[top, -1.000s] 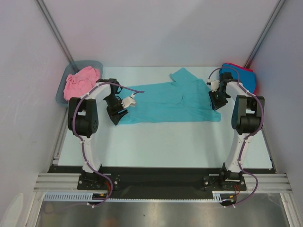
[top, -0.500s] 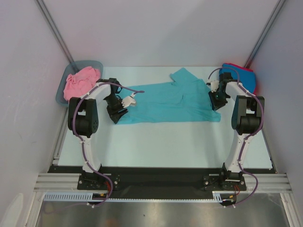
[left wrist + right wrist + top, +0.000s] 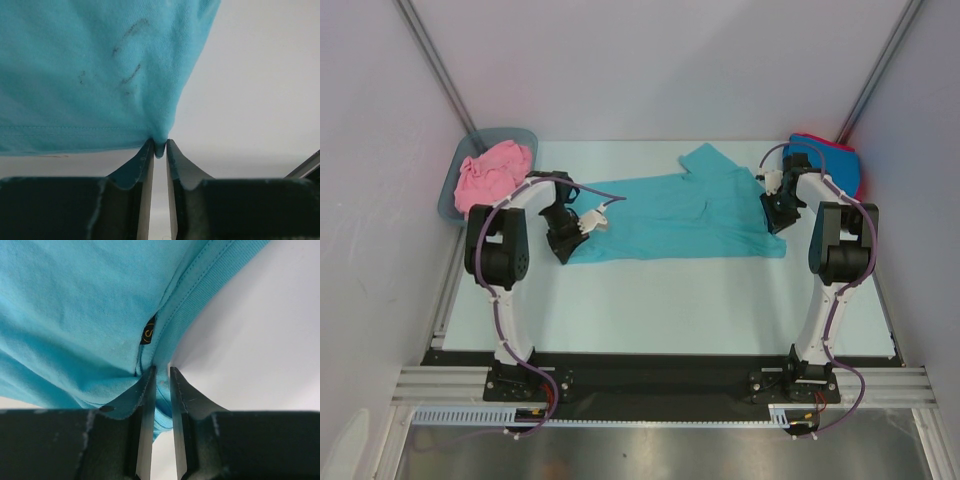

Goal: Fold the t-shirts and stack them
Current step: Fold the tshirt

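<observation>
A teal t-shirt [image 3: 680, 215] lies spread across the middle of the table. My left gripper [image 3: 564, 250] is at its near-left corner. In the left wrist view that gripper [image 3: 159, 147] is shut on a small pinch of the teal t-shirt's [image 3: 90, 70] corner. My right gripper [image 3: 772, 224] is at the shirt's right end. Seen from the right wrist, it [image 3: 161, 375] is shut on the ribbed edge of the teal t-shirt [image 3: 90, 305], just below a black label [image 3: 147, 333]. A pink t-shirt [image 3: 490, 170] is bunched at the far left. A blue t-shirt [image 3: 804, 146] and a red t-shirt [image 3: 850, 168] lie at the far right.
The pink shirt sits in a grey-blue tub [image 3: 516, 134] at the far-left corner. Grey walls with slanted metal rails [image 3: 440, 70] close in the table on three sides. The pale table top [image 3: 680, 300] shows between the shirt and the arm bases.
My left gripper has closed on the teal shirt's corner and barely moved. The right gripper keeps its grip and has not moved.
</observation>
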Available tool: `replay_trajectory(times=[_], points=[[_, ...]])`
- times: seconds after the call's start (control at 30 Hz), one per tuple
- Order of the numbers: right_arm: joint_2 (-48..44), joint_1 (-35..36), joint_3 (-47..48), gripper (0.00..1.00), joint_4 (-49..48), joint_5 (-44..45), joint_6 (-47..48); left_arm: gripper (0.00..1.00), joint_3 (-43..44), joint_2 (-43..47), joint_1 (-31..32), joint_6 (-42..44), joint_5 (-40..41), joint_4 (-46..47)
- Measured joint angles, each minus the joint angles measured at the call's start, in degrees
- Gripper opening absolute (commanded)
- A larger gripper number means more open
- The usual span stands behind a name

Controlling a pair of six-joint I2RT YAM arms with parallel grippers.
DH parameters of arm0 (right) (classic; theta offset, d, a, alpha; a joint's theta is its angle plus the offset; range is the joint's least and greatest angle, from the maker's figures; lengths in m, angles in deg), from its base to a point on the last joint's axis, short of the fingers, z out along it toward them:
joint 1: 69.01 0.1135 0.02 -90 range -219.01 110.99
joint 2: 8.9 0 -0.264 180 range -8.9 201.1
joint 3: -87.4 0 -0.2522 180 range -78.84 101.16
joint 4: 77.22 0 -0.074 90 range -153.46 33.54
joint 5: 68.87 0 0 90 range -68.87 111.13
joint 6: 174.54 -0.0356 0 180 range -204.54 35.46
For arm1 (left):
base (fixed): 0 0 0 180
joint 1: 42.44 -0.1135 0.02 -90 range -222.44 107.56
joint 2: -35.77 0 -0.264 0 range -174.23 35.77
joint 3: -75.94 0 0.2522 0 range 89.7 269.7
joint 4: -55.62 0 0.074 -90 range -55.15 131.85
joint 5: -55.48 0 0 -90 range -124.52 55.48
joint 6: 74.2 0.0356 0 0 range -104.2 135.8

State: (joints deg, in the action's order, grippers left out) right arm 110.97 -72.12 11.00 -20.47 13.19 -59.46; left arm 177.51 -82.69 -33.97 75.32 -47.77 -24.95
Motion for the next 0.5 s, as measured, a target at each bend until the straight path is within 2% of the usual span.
replay_trajectory(times=[0.1, 0.13, 0.5], points=[[0.0, 0.0, 0.0, 0.22, 0.0, 0.0, 0.0, 0.08, 0.0, -0.7, 0.1, -0.1, -0.4, 0.0], [0.0, 0.0, 0.0, 0.22, 0.0, 0.0, 0.0, 0.01, 0.0, -0.9, 0.1, -0.2, -0.5, 0.1], [0.0, -0.2, 0.0, 0.22, 0.0, 0.0, 0.0, 0.0, -0.5, -1.0, 0.6, 0.6, 0.7, 0.1]])
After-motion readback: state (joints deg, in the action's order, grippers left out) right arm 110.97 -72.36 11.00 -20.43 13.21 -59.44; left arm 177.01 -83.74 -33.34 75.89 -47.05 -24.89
